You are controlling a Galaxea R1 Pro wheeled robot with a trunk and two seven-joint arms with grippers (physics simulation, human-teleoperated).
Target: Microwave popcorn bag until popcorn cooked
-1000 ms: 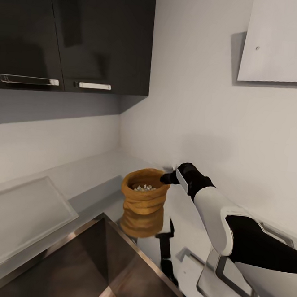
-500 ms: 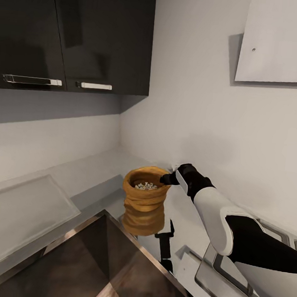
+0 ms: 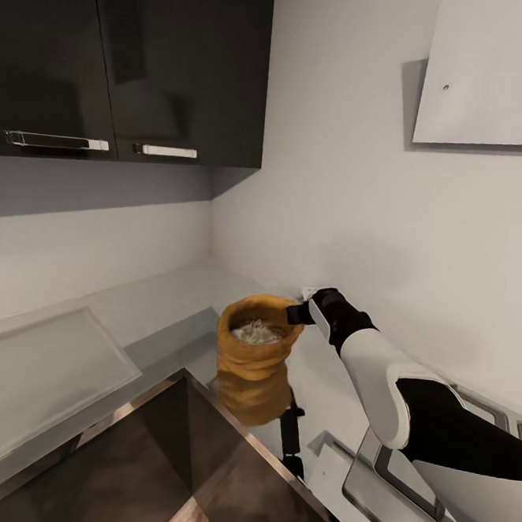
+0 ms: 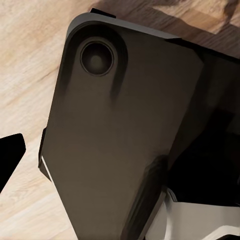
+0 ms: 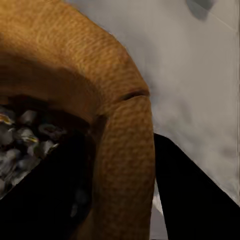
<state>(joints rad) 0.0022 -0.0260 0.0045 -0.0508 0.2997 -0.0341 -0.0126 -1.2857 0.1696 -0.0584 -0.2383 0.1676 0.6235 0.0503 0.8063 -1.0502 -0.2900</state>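
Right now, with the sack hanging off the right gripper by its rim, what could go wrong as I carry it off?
1. The right gripper pinches only the rolled rim of the popcorn bag; one finger outside, one inside. The soft burlap may slip or fold.
2. The bag is open and looks slightly tilted, so the popcorn could spill on a jerk.
3. It hangs close above the countertop edge; a low swing may snag it.

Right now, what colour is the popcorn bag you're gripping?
Mustard-tan woven burlap; the popcorn bag shows best in the right wrist view, with the right gripper pinching its rolled rim.
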